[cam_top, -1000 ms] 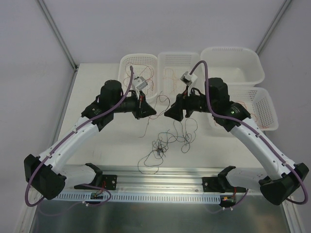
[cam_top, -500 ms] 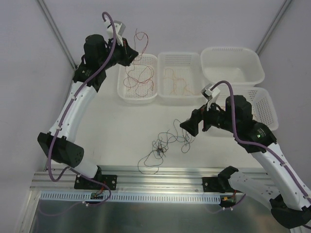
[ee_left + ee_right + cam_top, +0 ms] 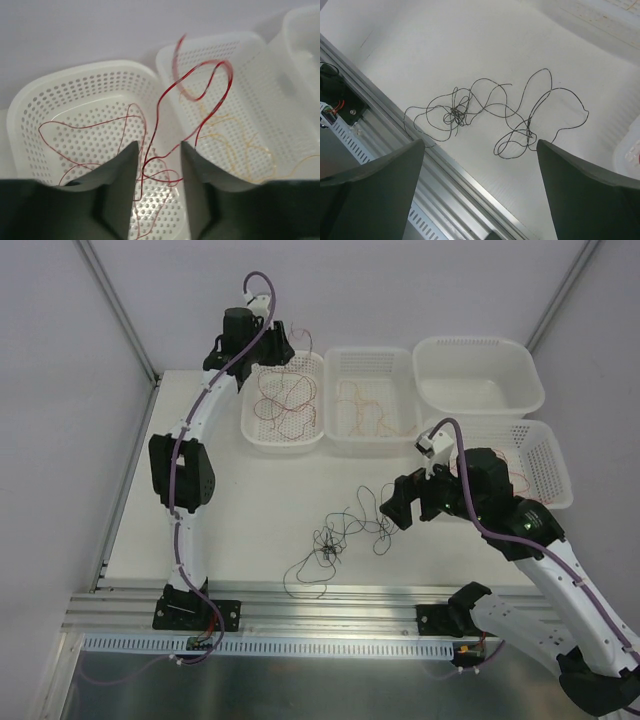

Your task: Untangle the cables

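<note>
Overhead view with 2 wrist views. The left gripper (image 3: pixel 276 346) is extended to the far end of the white table (image 3: pixel 240 510), raised over the leftmost perforated basket (image 3: pixel 247 412). In the left wrist view, the fingers of this gripper (image 3: pixel 159 150) stand apart, released. A dark red cable (image 3: pixel 156 115) runs up through the gap between them and loops, partly blurred, above the basket rims. Whether it touches either finger cannot be told. More dark red strands (image 3: pixel 285 398) lie coiled on the floor of the same basket (image 3: pixel 75 70).

The middle perforated basket (image 3: pixel 370 352), just beside the first, holds orange cables (image 3: pixel 365 418). These show pale orange (image 3: pixel 240 150) in the left wrist view, inside that basket (image 3: pixel 250 50). A solid white bin (image 3: pixel 478 342) stands at the far right. Nearer than it is a 3rd perforated basket (image 3: pixel 548 480), partly hidden by the right arm.

The right gripper (image 3: pixel 396 508) hovers just right of the black cables (image 3: pixel 345 532), which lie on the table near its front edge. In the right wrist view its fingers are spread wide (image 3: pixel 480 142), holding nothing. The black cables (image 3: pixel 520 120) sprawl below them as loose loops. These gather into 1 small knot (image 3: pixel 457 112) toward the aluminium rail (image 3: pixel 420 170).
</note>
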{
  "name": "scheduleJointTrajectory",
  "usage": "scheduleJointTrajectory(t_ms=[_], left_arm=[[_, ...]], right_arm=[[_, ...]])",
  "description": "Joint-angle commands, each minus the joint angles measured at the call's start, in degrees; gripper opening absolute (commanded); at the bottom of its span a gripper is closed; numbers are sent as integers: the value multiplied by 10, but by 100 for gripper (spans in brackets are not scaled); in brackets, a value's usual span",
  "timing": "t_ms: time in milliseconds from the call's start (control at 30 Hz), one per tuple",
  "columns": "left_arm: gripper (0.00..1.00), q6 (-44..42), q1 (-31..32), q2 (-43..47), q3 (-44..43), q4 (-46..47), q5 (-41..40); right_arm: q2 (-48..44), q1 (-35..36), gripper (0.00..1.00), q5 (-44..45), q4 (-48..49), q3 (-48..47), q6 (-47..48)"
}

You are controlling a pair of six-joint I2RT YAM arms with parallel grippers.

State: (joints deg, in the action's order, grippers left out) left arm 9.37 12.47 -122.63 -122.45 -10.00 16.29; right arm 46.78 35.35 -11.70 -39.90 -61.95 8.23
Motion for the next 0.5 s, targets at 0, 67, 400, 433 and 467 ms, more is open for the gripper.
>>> scheduleJointTrajectory(t_ms=[0, 67, 400, 433, 467], left_arm=[[48, 36, -15, -19, -1, 4, -7], [67, 57, -18, -10, 32, 6, 11], [99, 106, -16, 248, 267, 4, 34], [99, 122, -14, 272, 323, 4, 44], [99, 130, -11, 296, 353, 2, 45]], right_arm=[[1, 2, 100, 20, -4, 9, 7], [5, 2, 100, 24, -3, 12, 8], [42, 3, 100, 28, -5, 29, -12], [45, 3, 99, 26, 0, 32, -15], [56, 2, 100, 20, 3, 41, -19]])
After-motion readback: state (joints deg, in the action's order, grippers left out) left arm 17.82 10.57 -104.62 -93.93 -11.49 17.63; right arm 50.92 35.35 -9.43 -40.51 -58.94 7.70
